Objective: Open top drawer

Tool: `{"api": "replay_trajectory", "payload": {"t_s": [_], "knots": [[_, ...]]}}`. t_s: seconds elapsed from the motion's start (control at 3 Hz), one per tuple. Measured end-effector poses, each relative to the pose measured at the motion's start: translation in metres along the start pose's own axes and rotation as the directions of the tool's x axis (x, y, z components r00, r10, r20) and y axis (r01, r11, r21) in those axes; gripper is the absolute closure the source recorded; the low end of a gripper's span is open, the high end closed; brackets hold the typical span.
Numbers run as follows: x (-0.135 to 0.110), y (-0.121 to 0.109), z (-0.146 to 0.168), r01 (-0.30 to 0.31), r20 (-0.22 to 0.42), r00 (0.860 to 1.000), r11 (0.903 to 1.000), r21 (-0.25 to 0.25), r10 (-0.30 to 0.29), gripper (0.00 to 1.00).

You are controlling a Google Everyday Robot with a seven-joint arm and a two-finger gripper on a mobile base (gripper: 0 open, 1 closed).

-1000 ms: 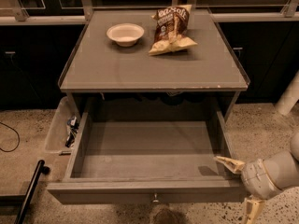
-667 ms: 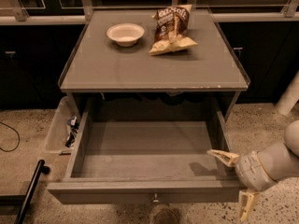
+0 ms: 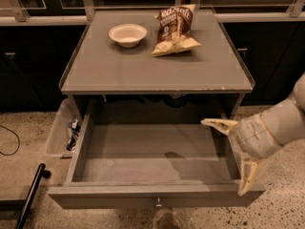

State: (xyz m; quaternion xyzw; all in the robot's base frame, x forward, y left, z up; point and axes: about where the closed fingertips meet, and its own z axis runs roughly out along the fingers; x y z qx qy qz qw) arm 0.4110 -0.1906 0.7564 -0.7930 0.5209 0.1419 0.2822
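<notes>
The top drawer (image 3: 152, 197) stands pulled far out of the grey cabinet toward me. Its grey box interior is bare, and a small round metal knob (image 3: 158, 204) sits at the centre of its flat front. My gripper (image 3: 232, 152) hangs over the drawer's right side wall, at the front right. Its two pale fingers are spread wide apart, one (image 3: 220, 124) pointing left over the drawer, the other (image 3: 249, 176) pointing down by the front corner. It holds nothing.
The cabinet top (image 3: 157, 68) carries a white bowl (image 3: 127, 34) and a brown chip bag (image 3: 175, 28). A clear bin (image 3: 61, 132) with small items hangs at the cabinet's left. A black pole (image 3: 29, 197) lies on the speckled floor at the lower left.
My gripper and arm have risen and shifted back along the drawer's right side. The drawer stays open as before.
</notes>
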Motion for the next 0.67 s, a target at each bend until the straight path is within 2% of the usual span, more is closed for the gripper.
{"api": "replay_trajectory", "payload": {"t_s": [0.33,0.67], "knots": [[-0.01,-0.038,-0.046,0.036,-0.018,0.999,0.9982,0.049,-0.035,0.0],[-0.011,-0.047,-0.057,0.048,-0.027,0.999,0.9962,0.073,-0.047,0.0]]}}
